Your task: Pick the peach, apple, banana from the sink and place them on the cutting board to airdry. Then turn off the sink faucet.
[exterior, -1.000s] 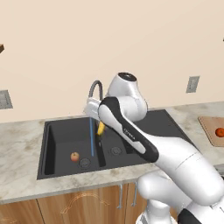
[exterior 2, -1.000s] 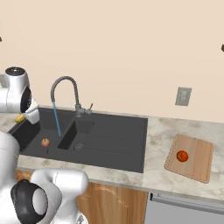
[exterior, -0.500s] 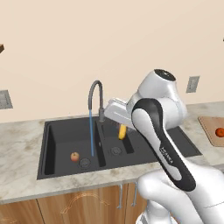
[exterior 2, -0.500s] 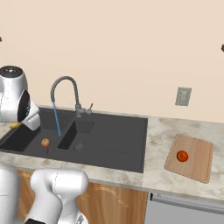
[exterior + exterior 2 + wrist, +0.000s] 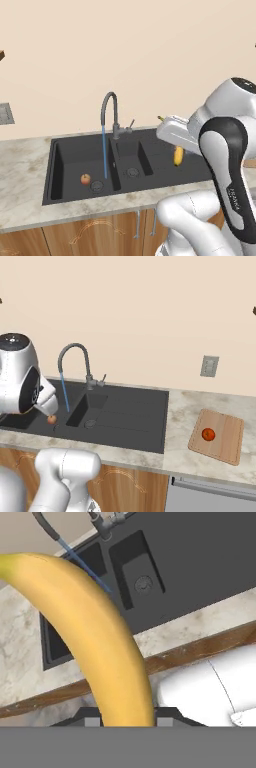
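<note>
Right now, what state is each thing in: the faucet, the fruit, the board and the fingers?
faucet: on, water running
banana: held in the fingers, lifted over the sink
fingers: shut on the banana
round fruit: sitting in the large basin
red fruit: resting on the cutting board

Banana between our fingers, above the sink.
The banana [image 5: 107, 647] sits between our fingers [image 5: 92, 721]; sink [image 5: 155, 165] below, cutting board [image 5: 231, 436] well apart on the surface [image 5: 182, 406].
</note>
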